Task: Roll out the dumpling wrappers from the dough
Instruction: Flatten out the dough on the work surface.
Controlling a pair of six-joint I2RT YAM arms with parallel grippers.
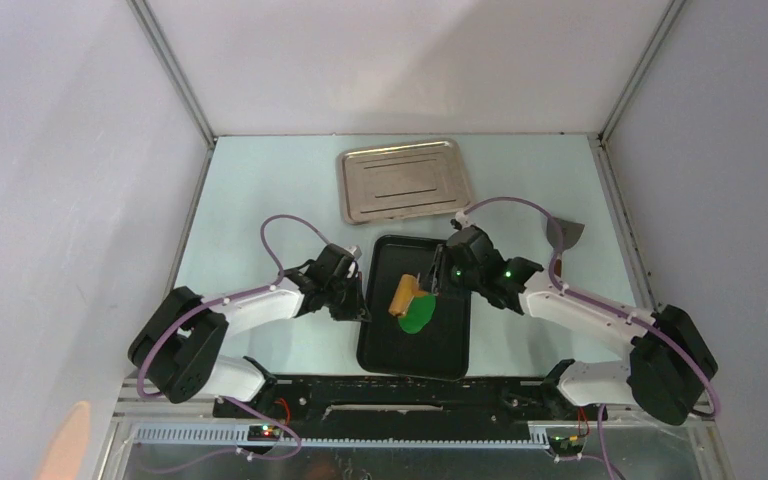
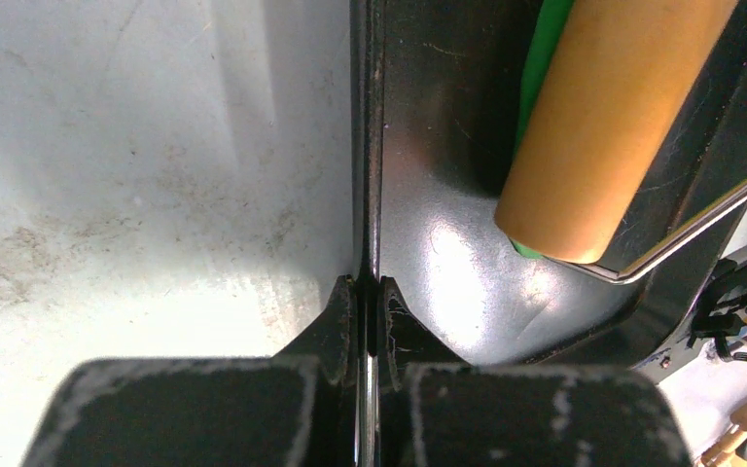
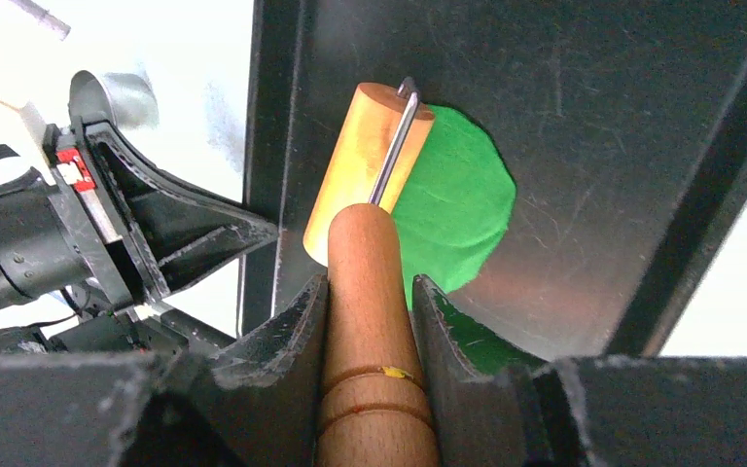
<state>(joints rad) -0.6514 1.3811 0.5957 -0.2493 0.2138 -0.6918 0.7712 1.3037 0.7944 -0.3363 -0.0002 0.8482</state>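
The dough (image 1: pixel 418 316) (image 3: pixel 457 209) lies as a flattened bright green oval sheet in the black tray (image 1: pixel 450 355) (image 3: pixel 632 146). A tan wooden roller (image 1: pixel 405 296) (image 3: pixel 365 175) (image 2: pixel 603 126) rests across the sheet's left edge. My right gripper (image 1: pixel 438 278) (image 3: pixel 370 297) is shut on the roller's wooden handle (image 3: pixel 374 360). My left gripper (image 1: pixel 358 303) (image 2: pixel 370 282) is shut on the tray's left rim (image 2: pixel 370 146), one finger on each side of it. No finished round dumpling wrappers show.
A silver metal tray (image 1: pixel 403 183) lies at the back of the table. A grey scraper-like tool (image 1: pixel 568 233) sits at the far right near the wall. The table's pale surface (image 2: pixel 156 195) spreads left of the black tray.
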